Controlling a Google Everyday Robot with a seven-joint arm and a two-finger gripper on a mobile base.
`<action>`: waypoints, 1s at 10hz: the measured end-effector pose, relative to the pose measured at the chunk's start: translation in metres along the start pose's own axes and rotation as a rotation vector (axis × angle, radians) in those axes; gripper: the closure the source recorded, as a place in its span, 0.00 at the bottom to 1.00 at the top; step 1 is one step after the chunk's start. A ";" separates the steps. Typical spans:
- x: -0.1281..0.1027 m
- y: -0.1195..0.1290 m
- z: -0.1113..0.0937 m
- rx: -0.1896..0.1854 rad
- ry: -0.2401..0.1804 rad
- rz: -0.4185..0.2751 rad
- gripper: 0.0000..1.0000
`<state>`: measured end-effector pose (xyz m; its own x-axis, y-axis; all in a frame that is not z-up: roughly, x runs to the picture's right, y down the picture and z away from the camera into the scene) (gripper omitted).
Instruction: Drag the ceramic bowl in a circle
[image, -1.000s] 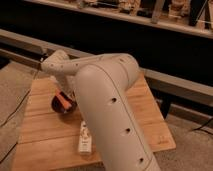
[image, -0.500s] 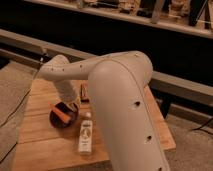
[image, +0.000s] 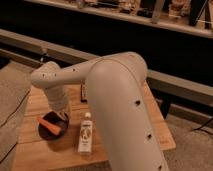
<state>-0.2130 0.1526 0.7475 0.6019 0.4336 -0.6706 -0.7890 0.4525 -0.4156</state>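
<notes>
The room was dim, with a dark ledge (image: 150, 20) running across the back and a pale wooden table (image: 150, 130) in front of it. The robot's big white arm (image: 117, 95) curved over the table and reached down on the left side. The gripper (image: 61, 117) sat at the far rim of the bowl (image: 52, 131), low over it and mostly hidden under the wrist. It was clamped on that rim.

The bowl hung from the gripper over the table's front left part, dark and glossy, with an orange piece (image: 50, 125) lying inside. A bottle (image: 86, 135) lay just beside it on the right, close enough that a wide circle could knock it. A small dark object (image: 84, 93) lay further back, half behind the arm.

The bowl was likely stiff, fairly heavy for its size and breakable, and its glaze looked slippery. The rim would be the best place to hold it, pinched with one side inside and one outside. Dragged flat on the wood it should slide well. Tilting it could spill the orange piece or chip the edge.
</notes>
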 end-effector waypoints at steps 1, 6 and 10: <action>-0.008 0.006 0.001 -0.008 -0.010 0.000 1.00; -0.075 0.022 -0.019 -0.023 -0.101 0.048 1.00; -0.111 -0.021 -0.029 0.062 -0.131 0.144 1.00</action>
<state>-0.2665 0.0722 0.8125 0.4975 0.5931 -0.6330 -0.8614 0.4238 -0.2799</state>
